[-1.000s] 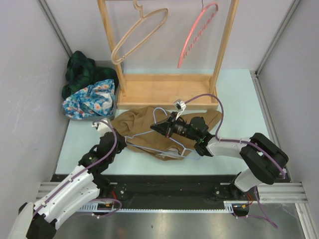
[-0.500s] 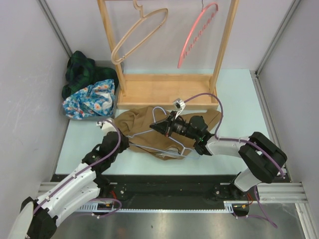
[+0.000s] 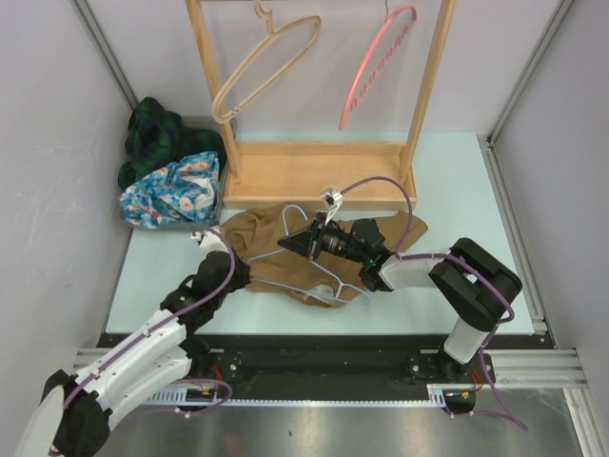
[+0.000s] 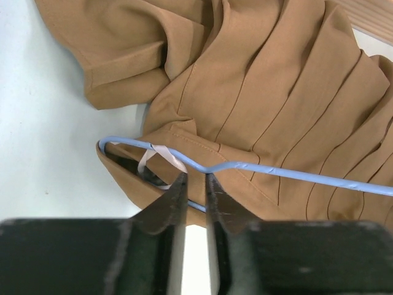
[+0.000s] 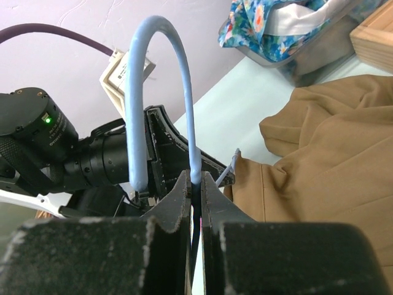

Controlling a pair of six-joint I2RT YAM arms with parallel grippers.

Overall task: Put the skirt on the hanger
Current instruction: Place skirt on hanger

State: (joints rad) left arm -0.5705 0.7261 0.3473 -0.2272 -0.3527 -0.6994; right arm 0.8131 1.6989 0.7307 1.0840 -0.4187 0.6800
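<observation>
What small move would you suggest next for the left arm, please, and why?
Probably close the left gripper on the skirt edge beside the hanger corner: its fingertips sit right there, narrowly apart, while the right gripper holds the hanger's neck.

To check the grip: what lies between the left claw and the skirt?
In the left wrist view, the wire of the blue hanger crosses just ahead of the left claw, on top of the skirt.

The left fingers [image 4: 175, 198], a slim gap apart, sit at the blue wire hanger [image 4: 276, 169] lying on the brown skirt [image 4: 270, 92].
</observation>
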